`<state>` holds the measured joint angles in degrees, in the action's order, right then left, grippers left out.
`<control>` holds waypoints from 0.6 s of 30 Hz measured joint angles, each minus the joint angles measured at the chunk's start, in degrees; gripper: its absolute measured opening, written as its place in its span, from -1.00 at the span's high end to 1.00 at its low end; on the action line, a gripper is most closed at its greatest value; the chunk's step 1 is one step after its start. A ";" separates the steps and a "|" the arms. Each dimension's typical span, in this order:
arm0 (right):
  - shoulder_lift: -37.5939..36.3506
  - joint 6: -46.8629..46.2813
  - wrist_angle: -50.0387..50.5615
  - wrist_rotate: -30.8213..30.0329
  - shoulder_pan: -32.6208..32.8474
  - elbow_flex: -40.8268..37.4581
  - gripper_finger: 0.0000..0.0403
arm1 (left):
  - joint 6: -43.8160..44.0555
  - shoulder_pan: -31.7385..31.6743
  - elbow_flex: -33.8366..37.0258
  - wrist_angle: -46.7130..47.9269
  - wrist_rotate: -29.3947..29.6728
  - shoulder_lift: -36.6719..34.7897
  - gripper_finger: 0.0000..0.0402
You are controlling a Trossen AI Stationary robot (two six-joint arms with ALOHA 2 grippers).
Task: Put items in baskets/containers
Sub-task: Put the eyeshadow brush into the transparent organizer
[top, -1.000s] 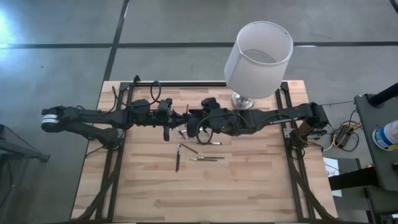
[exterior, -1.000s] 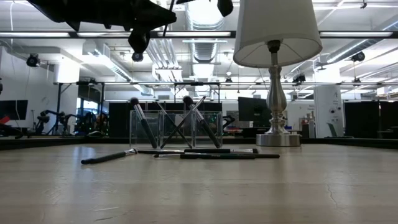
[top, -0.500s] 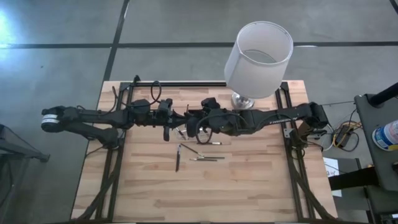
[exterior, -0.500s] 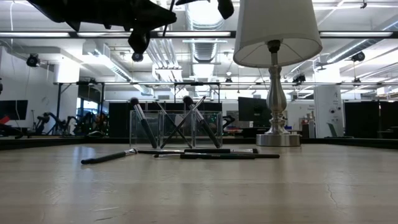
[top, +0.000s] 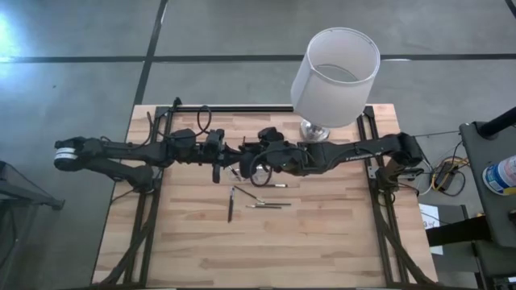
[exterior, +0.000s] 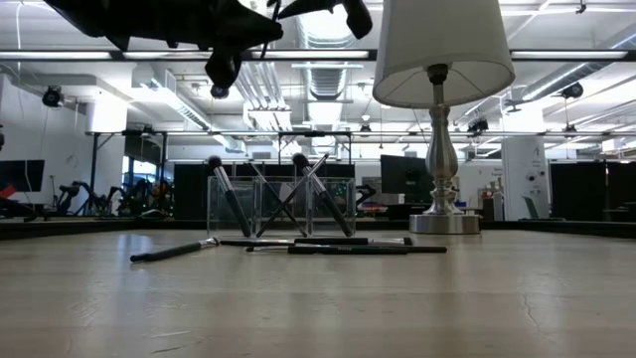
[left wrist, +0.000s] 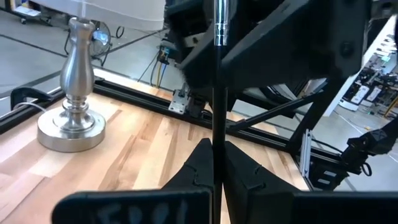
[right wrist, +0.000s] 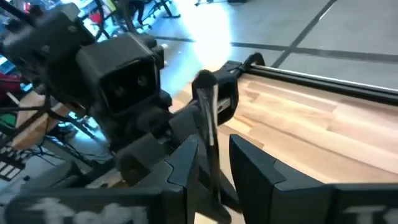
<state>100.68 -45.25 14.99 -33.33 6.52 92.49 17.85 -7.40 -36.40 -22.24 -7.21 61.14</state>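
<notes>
Slim, light, stiff brush (left wrist: 217,93) stands clamped in the left hand (left wrist: 213,163) above the worktop's (top: 322,242) middle; the right hand (right wrist: 208,163), fingers apart, straddles it. Grip the shaft mid-length; it looks slippery.

Grey concrete floor (top: 72,105) crossed by dark lines; exposed ceiling ducts (exterior: 328,75) and strip lights above a workshop with monitors (exterior: 402,177).

Robotics lab — exposed ducts (exterior: 316,75), other robot arms (exterior: 75,189) behind.
</notes>
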 joint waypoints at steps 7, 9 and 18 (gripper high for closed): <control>-0.58 0.04 -0.25 0.17 -0.04 0.04 0.64 | 0.00 0.00 0.00 0.28 0.15 0.00 0.95; -0.58 0.00 -0.25 0.19 -0.04 0.04 0.69 | 0.00 0.00 0.00 0.31 0.12 0.00 0.95; -0.38 1.99 -0.18 -1.52 -0.04 0.04 0.92 | 0.32 -0.02 0.00 0.52 0.07 -0.04 0.94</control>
<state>100.29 -43.26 14.81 -34.85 6.48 92.53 18.16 -7.42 -36.40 -21.72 -7.15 61.10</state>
